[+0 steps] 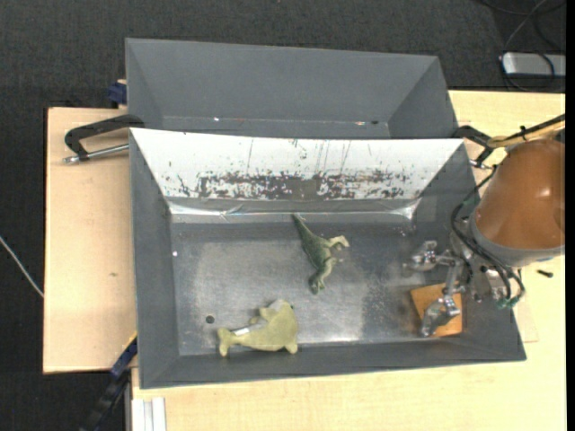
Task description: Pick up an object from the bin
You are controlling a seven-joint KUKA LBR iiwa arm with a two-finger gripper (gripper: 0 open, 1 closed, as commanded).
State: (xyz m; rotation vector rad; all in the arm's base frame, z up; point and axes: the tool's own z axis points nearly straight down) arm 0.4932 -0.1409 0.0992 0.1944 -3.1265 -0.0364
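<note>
My gripper (432, 285) is low over the bin's right front corner, its two metal fingers (420, 260) spread apart and open. Right under it, against the right wall, lies a flat orange block (421, 300); the nearer finger partly covers it. The fingers do not close on the block, and whether they touch it I cannot tell. A green toy dinosaur (319, 251) lies in the middle of the floor, well to the gripper's left.
A pale yellow soft animal figure (266, 332) lies near the front wall, left of centre. A small dark spot (209, 320) sits on the floor beside it. The arm with its orange cover and cables hangs over the bin's right rim.
</note>
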